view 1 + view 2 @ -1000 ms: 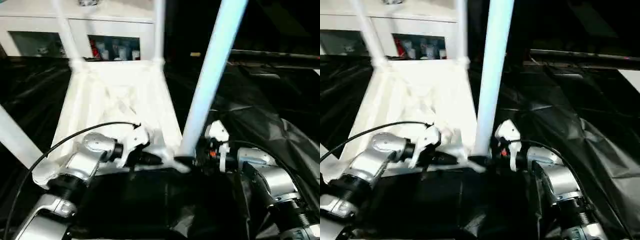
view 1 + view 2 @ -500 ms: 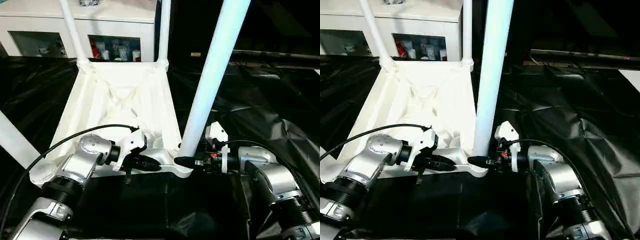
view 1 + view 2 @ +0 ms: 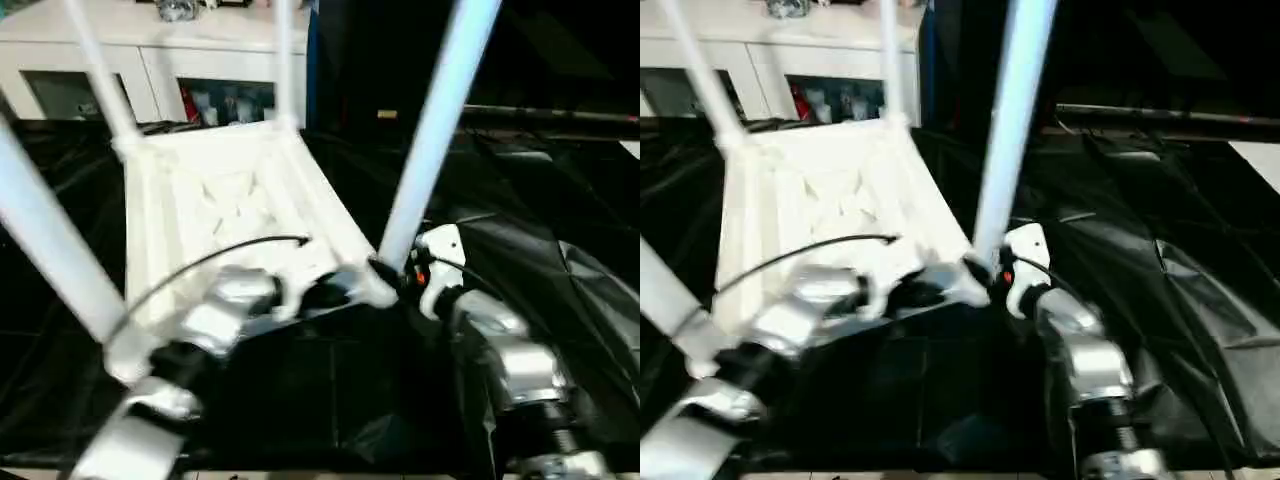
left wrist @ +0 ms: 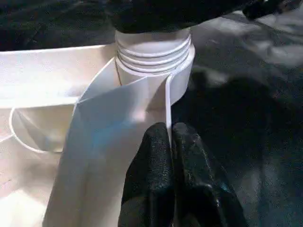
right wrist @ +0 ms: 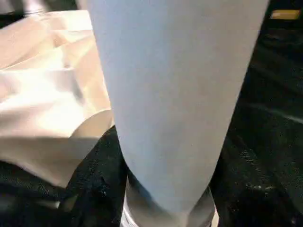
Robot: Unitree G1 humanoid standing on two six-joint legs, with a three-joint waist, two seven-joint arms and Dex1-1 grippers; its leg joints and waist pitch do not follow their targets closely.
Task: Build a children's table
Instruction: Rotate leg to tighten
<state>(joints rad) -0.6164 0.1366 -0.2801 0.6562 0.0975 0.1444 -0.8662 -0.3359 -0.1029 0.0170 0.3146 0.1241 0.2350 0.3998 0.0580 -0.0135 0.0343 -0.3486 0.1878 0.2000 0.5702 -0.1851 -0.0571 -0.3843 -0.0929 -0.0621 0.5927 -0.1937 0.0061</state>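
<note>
White plastic children's table (image 3: 230, 195) lies upside down on black sheeting (image 3: 560, 300), open cover to its right; since a second ago we see it slewed. Left wrist view: left gripper (image 4: 171, 142), fingers pressed together, touches its rim beneath a threaded socket (image 4: 154, 52). Right wrist view: near leg (image 5: 170, 94) rises directly ahead; right gripper is closed.
</note>
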